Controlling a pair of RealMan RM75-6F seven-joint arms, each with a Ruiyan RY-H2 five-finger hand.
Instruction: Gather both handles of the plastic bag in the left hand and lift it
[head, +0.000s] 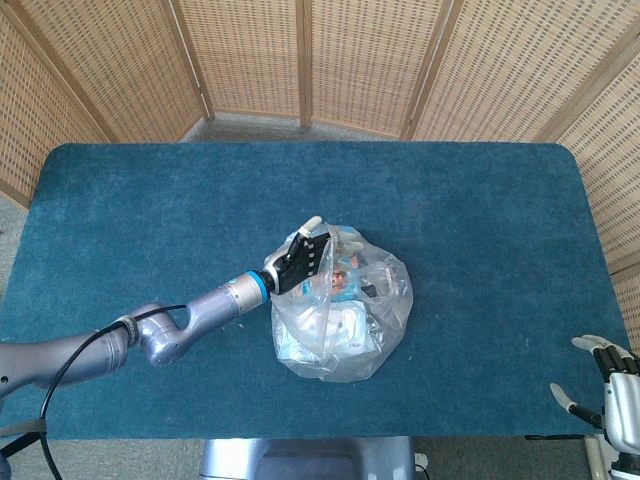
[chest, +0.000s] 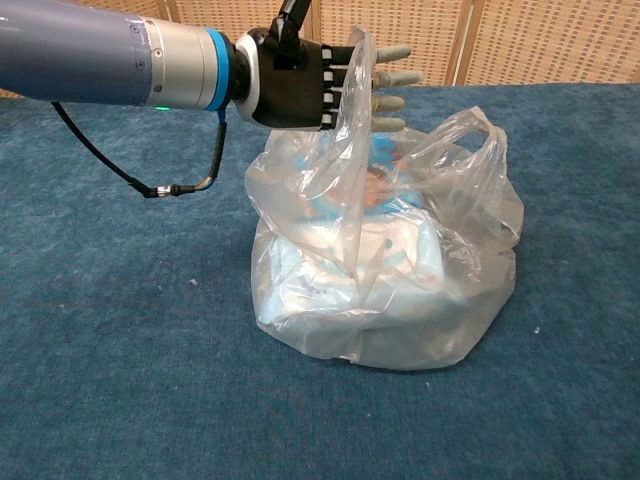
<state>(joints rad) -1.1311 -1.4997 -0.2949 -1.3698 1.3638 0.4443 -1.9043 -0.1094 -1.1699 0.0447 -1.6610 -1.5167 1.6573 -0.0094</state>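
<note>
Blue table, one plastic bag.

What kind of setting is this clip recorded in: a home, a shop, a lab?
Most likely a staged test or lab setup, not a home: a bare table covered in blue carpet, woven wicker screens closing it in, and one filled plastic bag as the only prop.

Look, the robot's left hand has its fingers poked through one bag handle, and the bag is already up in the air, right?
Not quite. The left hand does have its fingers through one handle, but the plastic bag sits on the blue table, not in the air. The chest view shows its bottom resting there.
</note>
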